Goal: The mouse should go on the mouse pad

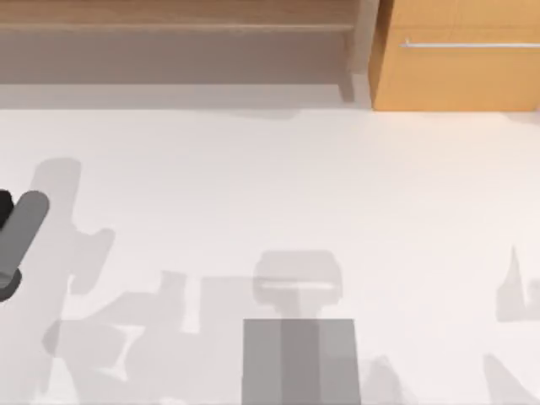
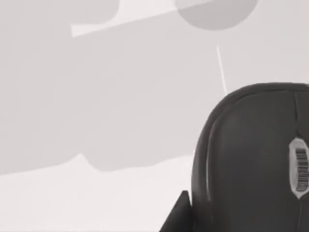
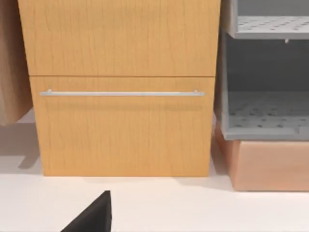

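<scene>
One mouse (image 2: 251, 159) by left claw | mouse pad (image 1: 299, 361) apart, front-centre

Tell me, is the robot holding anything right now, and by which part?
Yes, the left gripper is holding the mouse. The left wrist view shows the black mouse very close to the camera, with a gripper finger against its side. The mouse pad lies bare at the table's near edge.

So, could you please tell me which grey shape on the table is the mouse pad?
The mouse pad, at the top view's bottom middle: crisp-edged, darker, with a darker central band; the paler shapes are shadows.
</scene>
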